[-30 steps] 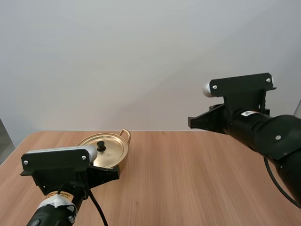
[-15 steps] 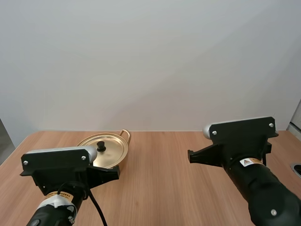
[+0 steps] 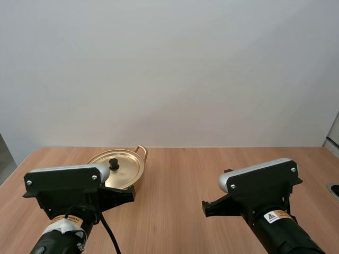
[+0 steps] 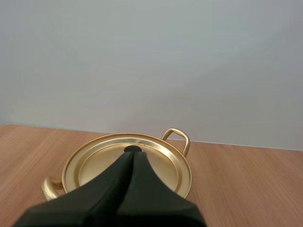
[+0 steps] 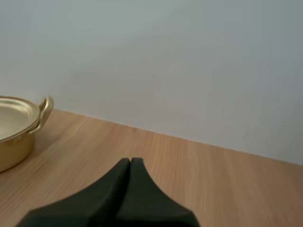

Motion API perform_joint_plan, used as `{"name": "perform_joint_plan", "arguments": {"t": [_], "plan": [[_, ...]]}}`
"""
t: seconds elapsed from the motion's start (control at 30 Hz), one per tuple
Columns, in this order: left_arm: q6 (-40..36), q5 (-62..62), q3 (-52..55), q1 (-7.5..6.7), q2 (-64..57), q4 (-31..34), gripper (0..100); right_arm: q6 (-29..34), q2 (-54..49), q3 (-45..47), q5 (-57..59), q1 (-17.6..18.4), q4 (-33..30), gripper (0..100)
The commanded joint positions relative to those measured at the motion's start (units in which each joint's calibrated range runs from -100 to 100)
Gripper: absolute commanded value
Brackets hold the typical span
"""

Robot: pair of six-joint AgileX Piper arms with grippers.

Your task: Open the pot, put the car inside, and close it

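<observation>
Sitting closed on the wooden table (image 3: 185,180), far left side: gold-coloured pot (image 5: 13,144), lid (image 3: 127,168) on, black knob (image 3: 114,164) at centre. Left gripper (image 4: 133,152): fingers pressed together into one wedge, holding nothing, tip in line with the knob, near the pot. Right gripper (image 5: 130,161): likewise closed and empty, over bare table, well apart from the pot.

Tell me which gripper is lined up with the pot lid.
The left gripper: its shut jaws aim at the black knob on the lid, while the right gripper faces bare table beside the pot.
</observation>
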Motion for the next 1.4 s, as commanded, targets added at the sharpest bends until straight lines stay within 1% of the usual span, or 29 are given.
{"name": "perform_joint_plan", "arguments": {"t": [0.0, 0.07, 0.13, 0.2, 0.27, 0.3, 0.43, 0.87, 1.07, 1.37], "plan": [[0.01, 0.07, 0.00, -0.04, 0.00, 0.05, 0, 2.97, 0.00, 0.00, 2.32, 0.02, -0.69, 0], [0.01, 0.07, 0.00, -0.04, 0.00, 0.05, 0, 9.77, 0.00, 0.00, 1.20, 0.02, -4.76, 0], [0.01, 0.07, 0.00, -0.04, 0.00, 0.05, 0, 18.96, 0.00, 0.00, 2.15, 0.02, -12.23, 0], [0.01, 0.07, 0.00, -0.04, 0.00, 0.05, 0, 27.22, 0.00, 0.00, 6.53, 0.02, -20.70, 0], [0.01, 0.07, 0.00, -0.04, 0.00, 0.05, 0, 31.39, 0.00, 0.00, 6.36, 0.02, -24.92, 0], [0.01, 0.07, 0.00, -0.04, 0.00, 0.05, 0, 32.19, 0.00, 0.00, 6.16, 0.02, -25.81, 0], [0.01, 0.07, 0.00, -0.04, 0.00, 0.05, 0, 33.95, 0.00, 0.00, 5.82, 0.02, -28.11, 0], [0.01, 0.07, 0.00, -0.04, 0.00, 0.05, 0, 34.07, 0.00, 0.00, 5.82, 0.02, -28.25, 0], [0.01, 9.35, 0.00, -0.04, 0.00, 0.05, 0, 34.07, 0.00, 0.00, 5.82, 0.02, -28.35, 0], [0.36, 9.35, 0.00, -0.04, 0.00, 0.91, 0, 34.07, 0.00, 0.00, 5.82, 0.02, -29.27, 0]]}}
